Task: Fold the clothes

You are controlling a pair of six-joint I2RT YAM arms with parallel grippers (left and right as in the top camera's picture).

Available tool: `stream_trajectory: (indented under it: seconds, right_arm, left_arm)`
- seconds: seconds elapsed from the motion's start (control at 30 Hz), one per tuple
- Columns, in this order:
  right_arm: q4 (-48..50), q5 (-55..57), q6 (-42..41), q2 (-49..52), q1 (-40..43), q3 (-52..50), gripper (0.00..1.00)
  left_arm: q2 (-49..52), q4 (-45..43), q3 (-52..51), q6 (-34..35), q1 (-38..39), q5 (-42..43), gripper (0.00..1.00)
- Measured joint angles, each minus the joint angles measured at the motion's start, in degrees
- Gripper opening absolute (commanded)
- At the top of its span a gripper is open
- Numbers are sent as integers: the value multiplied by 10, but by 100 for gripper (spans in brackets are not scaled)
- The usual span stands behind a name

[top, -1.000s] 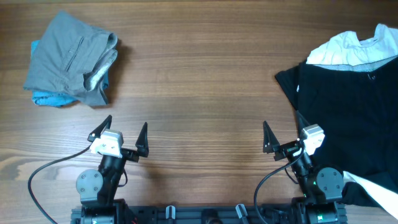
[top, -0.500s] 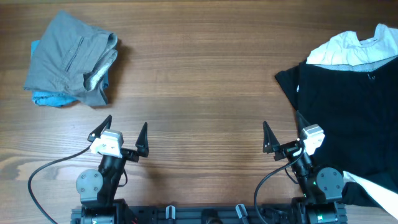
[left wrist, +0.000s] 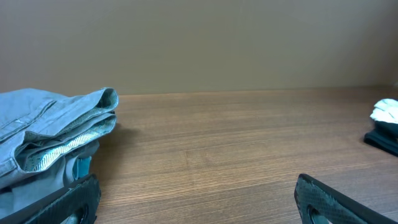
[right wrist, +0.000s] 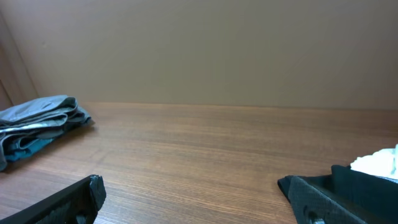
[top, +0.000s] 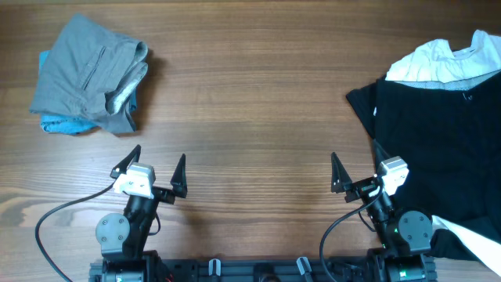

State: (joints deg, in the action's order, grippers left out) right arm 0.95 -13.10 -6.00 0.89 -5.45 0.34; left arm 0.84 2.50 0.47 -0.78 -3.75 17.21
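Both left fingers (top: 180, 176) and right fingers (top: 336, 174) gape wide; black garment (top: 438, 157) right, grey garment (top: 86, 70) seemingly atop blue piece (top: 55, 123) left.

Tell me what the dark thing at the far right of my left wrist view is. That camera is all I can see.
Observer: It is a black garment. The overhead view shows it spread wide over the right side of the table.
Operator: And the white bit beside it?
Observer: A white T-shirt, bunched against the black garment's far edge.
Operator: Is the right arm holding any of it?
Observer: No. The right gripper is open with nothing between its fingers, at the black garment's left edge.
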Motion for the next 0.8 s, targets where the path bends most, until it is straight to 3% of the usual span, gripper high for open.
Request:
stream_trajectory:
  seconds: [0.8]
  right_arm:
    - [-1,-23,0,0,0,1,100]
  left_arm:
    - [0,-5,0,0,0,5,100]
